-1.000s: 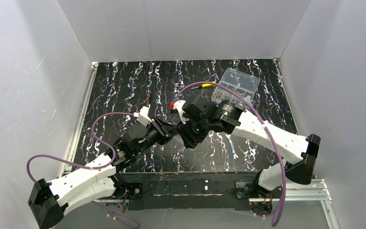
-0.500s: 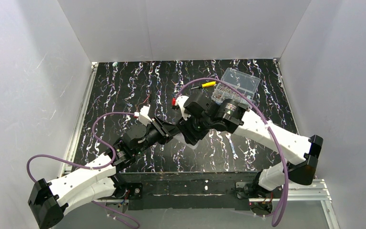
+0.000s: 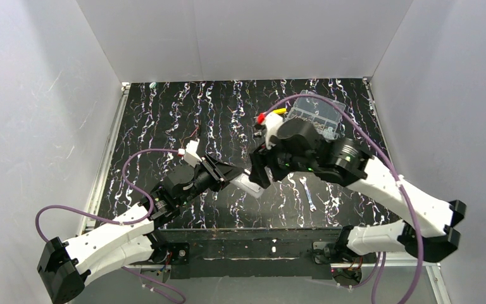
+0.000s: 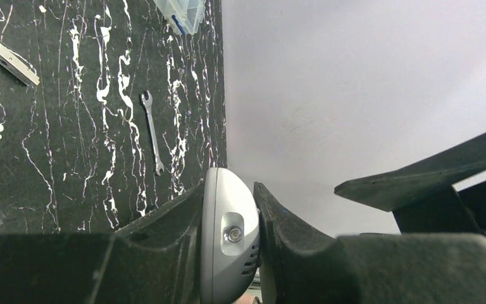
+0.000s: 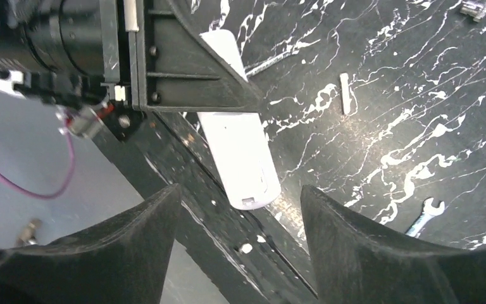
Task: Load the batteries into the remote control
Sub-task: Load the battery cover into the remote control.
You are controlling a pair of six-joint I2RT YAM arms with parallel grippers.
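Note:
My left gripper (image 3: 226,173) is shut on the white remote control (image 3: 248,185) and holds it just above the table's near middle. In the left wrist view the remote's rounded end (image 4: 228,234) sits clamped between the fingers of the left gripper (image 4: 228,187). My right gripper (image 3: 259,172) is open and empty, hovering just right of the remote's free end. In the right wrist view the remote (image 5: 240,152) lies beyond the spread jaws of the right gripper (image 5: 240,196), apart from both. No blue batteries show in any view.
A clear compartment box (image 3: 319,114) stands at the back right, with a yellow-handled screwdriver (image 3: 278,111) beside it. A silver wrench (image 3: 309,193) lies right of the remote and also shows in the left wrist view (image 4: 152,133). A small pale bar (image 5: 345,94) lies on the mat.
My right arm has swung right and back, and its gripper has drawn away from the remote's end. My left arm still holds the remote in the same place.

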